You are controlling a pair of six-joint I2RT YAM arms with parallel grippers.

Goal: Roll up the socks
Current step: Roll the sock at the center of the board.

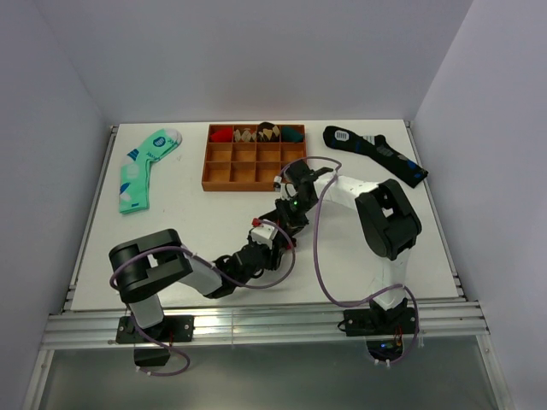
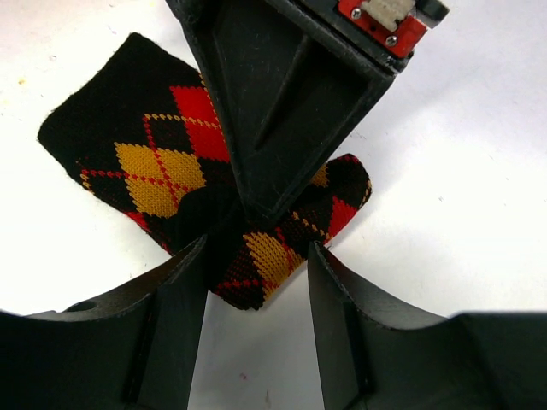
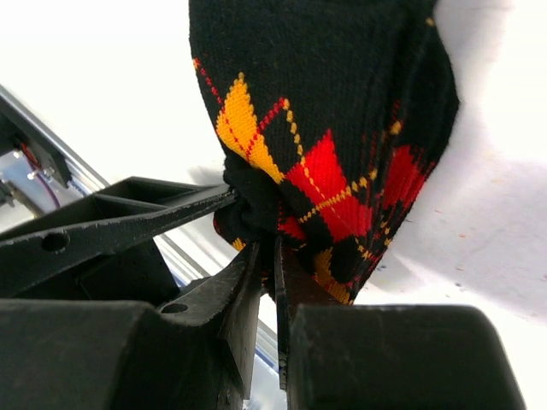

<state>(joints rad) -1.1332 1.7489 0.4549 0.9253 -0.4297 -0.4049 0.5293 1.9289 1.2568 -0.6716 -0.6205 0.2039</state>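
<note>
Left arm and right arm: black with white link covers, trailing mauve cables; a red screwed plate sits on the right gripper.

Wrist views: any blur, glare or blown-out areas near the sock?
Left wrist: sock weave sharp, table blown out to near white, near fingers dark and slightly soft. Right wrist: knit crisp, table overexposed at upper left, soft grey shadow to the right of the sock.
</note>
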